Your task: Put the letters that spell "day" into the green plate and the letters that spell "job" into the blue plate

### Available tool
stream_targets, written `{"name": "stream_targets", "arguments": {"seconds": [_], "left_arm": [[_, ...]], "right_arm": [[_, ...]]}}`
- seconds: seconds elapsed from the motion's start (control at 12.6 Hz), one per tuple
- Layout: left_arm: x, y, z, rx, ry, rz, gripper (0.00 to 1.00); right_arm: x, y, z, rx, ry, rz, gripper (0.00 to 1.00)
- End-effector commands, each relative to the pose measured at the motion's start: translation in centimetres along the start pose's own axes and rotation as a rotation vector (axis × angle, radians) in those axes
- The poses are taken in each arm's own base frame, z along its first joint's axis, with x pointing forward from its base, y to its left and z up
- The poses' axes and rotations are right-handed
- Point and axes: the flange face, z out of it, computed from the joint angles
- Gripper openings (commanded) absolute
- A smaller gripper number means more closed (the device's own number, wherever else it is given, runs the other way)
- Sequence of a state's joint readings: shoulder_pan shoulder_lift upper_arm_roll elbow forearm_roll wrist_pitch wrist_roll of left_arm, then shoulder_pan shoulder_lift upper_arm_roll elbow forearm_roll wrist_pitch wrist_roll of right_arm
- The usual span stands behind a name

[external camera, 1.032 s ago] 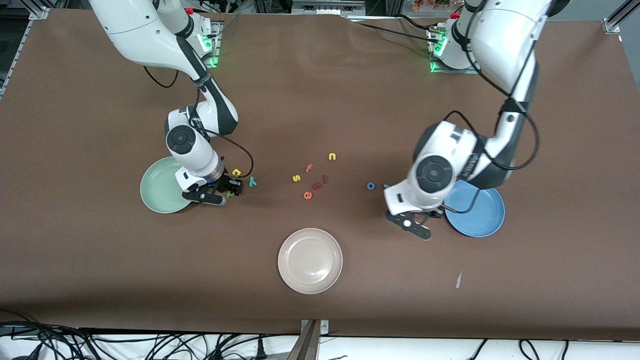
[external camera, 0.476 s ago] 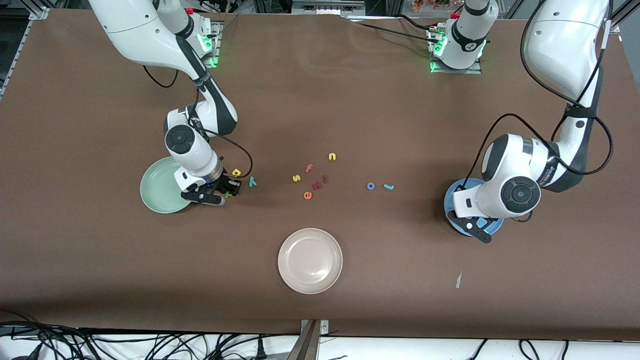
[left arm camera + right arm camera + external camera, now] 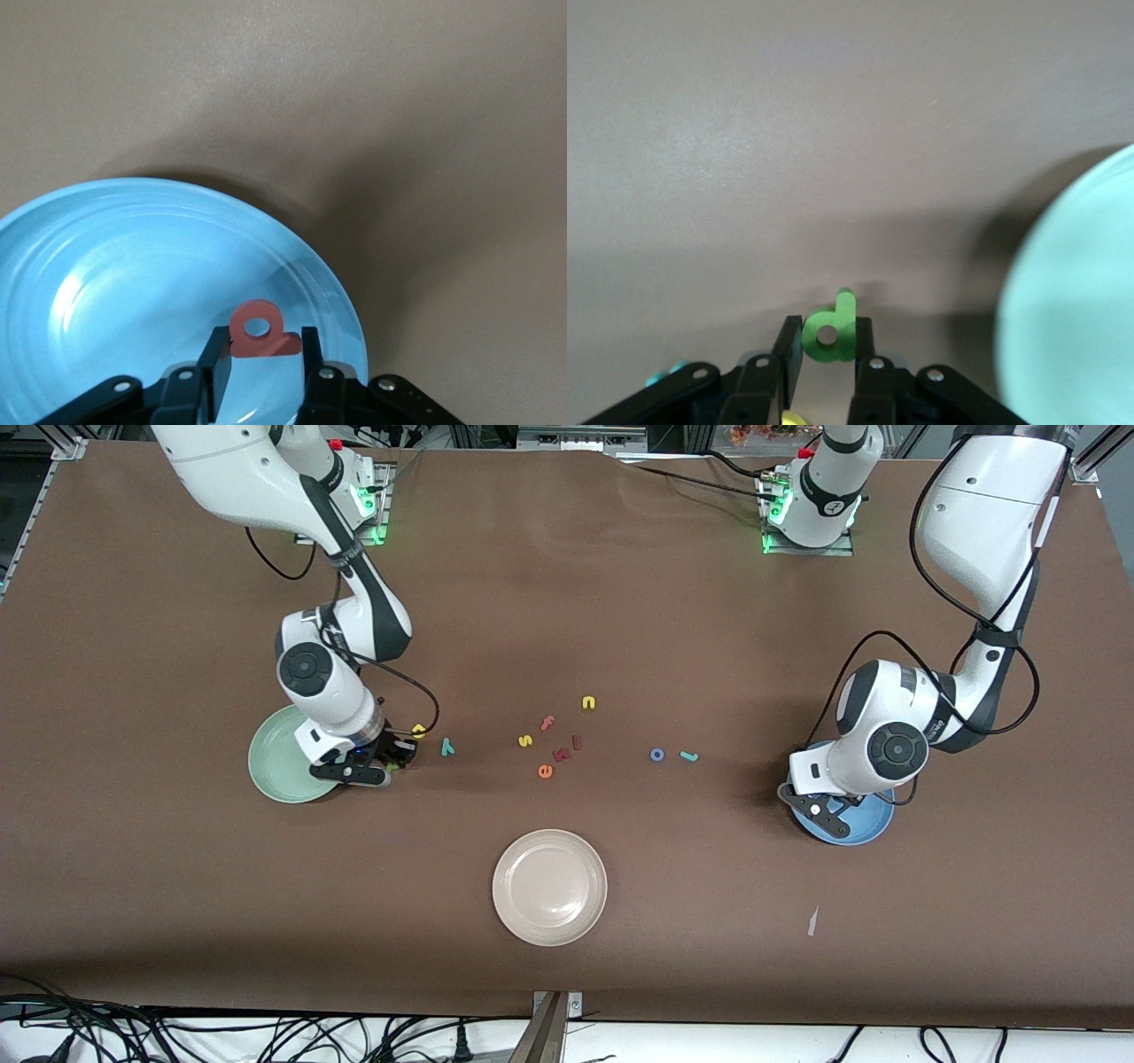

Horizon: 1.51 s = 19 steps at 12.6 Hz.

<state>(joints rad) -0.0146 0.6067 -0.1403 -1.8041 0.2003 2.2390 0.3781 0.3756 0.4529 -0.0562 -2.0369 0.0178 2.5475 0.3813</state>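
My right gripper (image 3: 390, 760) is low beside the green plate (image 3: 275, 766), shut on the dark green d (image 3: 830, 332), which stands upright between its fingers. The yellow a (image 3: 418, 731) and teal y (image 3: 447, 747) lie on the table close by, toward the middle. My left gripper (image 3: 819, 802) hangs over the blue plate (image 3: 850, 828) near its rim. The pink-red b (image 3: 241, 343) sits between its fingers above the plate's floor (image 3: 133, 266). The blue o (image 3: 656, 755) and teal j (image 3: 688, 756) lie on the table between the middle and the blue plate.
A beige-white plate (image 3: 549, 886) sits nearer the front camera at mid table. A loose cluster lies at the middle: yellow s (image 3: 525, 740), pink f (image 3: 547, 723), yellow n (image 3: 588, 703), orange e (image 3: 545, 771). A small paper scrap (image 3: 812, 921) lies near the front edge.
My left arm swung from beside the o and j to over the blue plate, carrying the b. My right gripper closed on the d and shifted slightly toward the green plate.
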Motion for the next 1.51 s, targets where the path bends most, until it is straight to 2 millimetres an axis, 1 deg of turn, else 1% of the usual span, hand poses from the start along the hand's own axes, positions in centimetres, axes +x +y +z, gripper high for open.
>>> {"name": "stream_targets", "arguments": {"seconds": [0.0, 0.08, 0.16, 0.24, 0.32, 0.4, 0.48, 0.56, 0.63, 0.79, 0.87, 1.03, 1.11, 1.19, 1.35, 1.43], "left_arm": [[-0.6, -0.1, -1.7, 0.027, 0.012, 0.018, 1.00], [-0.4, 0.0, -2.6, 0.031, 0.018, 0.020, 1.00], [-0.1, 0.6, -4.1, 0.044, 0.029, 0.021, 1.00], [0.5, 1.6, -5.4, 0.048, 0.048, 0.022, 1.00], [1.1, 2.6, -5.8, 0.036, 0.061, 0.004, 1.00], [1.9, 3.8, -6.5, 0.029, 0.075, -0.047, 1.00], [2.5, 5.3, -7.0, 0.017, 0.080, -0.116, 1.00], [3.0, 6.6, -7.0, 0.004, 0.075, -0.191, 1.00], [3.4, 7.8, -7.1, -0.007, 0.076, -0.265, 1.00], [4.3, 10.4, -7.1, -0.024, 0.077, -0.376, 1.00], [4.8, 12.0, -6.8, -0.029, 0.070, -0.451, 1.00], [5.9, 15.9, -5.2, -0.032, 0.040, -0.614, 1.00], [6.4, 18.0, -5.0, -0.031, 0.038, -0.683, 1.00], [6.9, 19.4, -4.1, -0.030, 0.030, -0.776, 1.00], [6.9, 19.5, -3.3, -0.035, 0.016, -0.947, 1.00], [6.8, 19.3, -3.0, -0.040, 0.007, -0.999, 1.00]], "right_arm": [[1.0, 5.3, -6.2, -0.012, -0.023, -0.101, 0.20], [1.2, 7.8, -7.2, -0.018, -0.053, -0.119, 0.21], [1.1, 9.9, -7.5, -0.021, -0.079, -0.146, 0.25], [0.8, 12.0, -7.4, -0.019, -0.087, -0.164, 0.54], [0.1, 12.9, -6.9, -0.019, -0.098, -0.163, 0.88], [-0.3, 13.0, -6.8, -0.019, -0.103, -0.155, 0.97], [-0.4, 12.9, -6.8, -0.020, -0.107, -0.147, 0.99], [-0.4, 12.5, -6.9, -0.018, -0.106, -0.130, 0.99], [-0.7, 11.0, -6.8, -0.016, -0.106, -0.094, 0.99], [-2.0, 4.8, -6.5, -0.016, -0.094, -0.039, 0.98], [-2.7, 2.3, -5.6, -0.013, -0.086, -0.014, 0.98], [-4.2, -1.8, -3.4, -0.009, -0.069, 0.047, 0.98], [-4.7, -3.1, -2.3, -0.008, -0.059, 0.089, 0.98], [-4.9, -3.4, -1.6, -0.007, -0.055, 0.112, 0.98], [-5.1, -3.3, -0.3, -0.009, -0.057, 0.121, 0.98], [-5.3, -2.8, 0.6, -0.012, -0.056, 0.127, 0.96]]}}
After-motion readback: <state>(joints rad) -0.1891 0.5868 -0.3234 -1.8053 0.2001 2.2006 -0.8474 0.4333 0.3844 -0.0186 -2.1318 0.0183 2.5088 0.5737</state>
